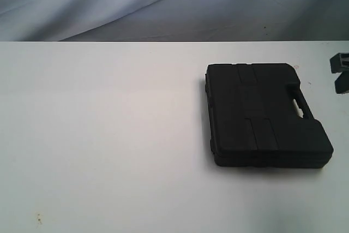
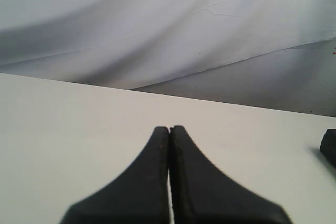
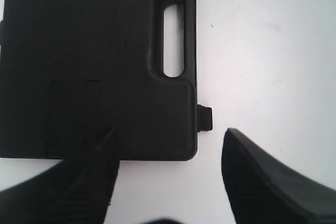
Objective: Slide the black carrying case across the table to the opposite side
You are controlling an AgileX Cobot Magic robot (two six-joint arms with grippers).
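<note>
Nothing between jaws (parted)

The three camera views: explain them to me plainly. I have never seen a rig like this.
This is a robot with two arms. The exterior view looks at a white table with a flat black case lying on it. The other two pictures come from cameras on the arms' wrists. The left gripper is shut over bare table and holds nothing. The right gripper is open, with its fingers up in the air, clear of the case's corner near the handle, and it also holds nothing.
</note>
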